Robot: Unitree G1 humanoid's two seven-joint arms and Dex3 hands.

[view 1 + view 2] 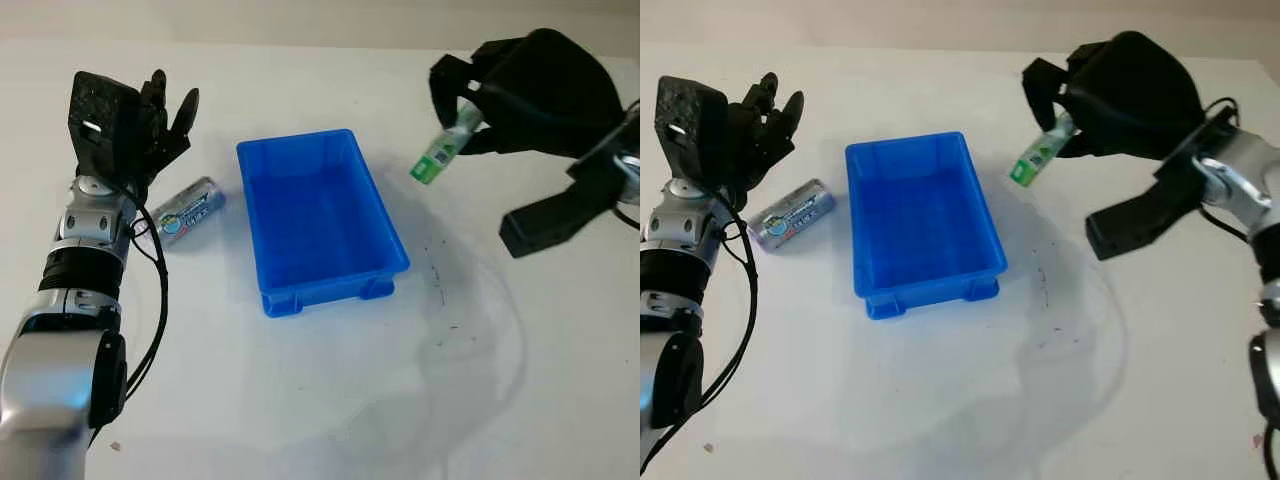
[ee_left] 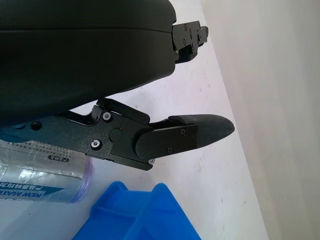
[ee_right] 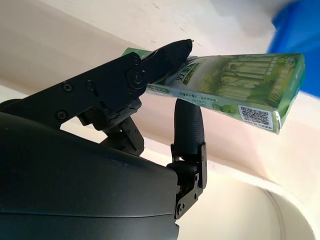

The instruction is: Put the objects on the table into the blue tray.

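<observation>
Left eye view: right hand (image 1: 470, 110) raised off the bench (image 1: 300, 400), just right of the blue tray (image 1: 385, 235), pinching a green carton (image 1: 437, 158) that tilts down toward the tray. Left hand (image 1: 160, 115) upright, released, holding nothing, behind the silver wrapped roll (image 1: 188, 211) lying left of the tray.
Left wrist view: roll just beside the tray corner (image 2: 135, 217).
Right wrist view: fingers (image 3: 170, 55) clamp the carton's end.

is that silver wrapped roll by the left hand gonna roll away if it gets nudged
Probably: the silver wrapped roll lies on its side on the flat table, so a sideways push should roll it. Its shiny skin may slip in the open left hand just above it.
</observation>
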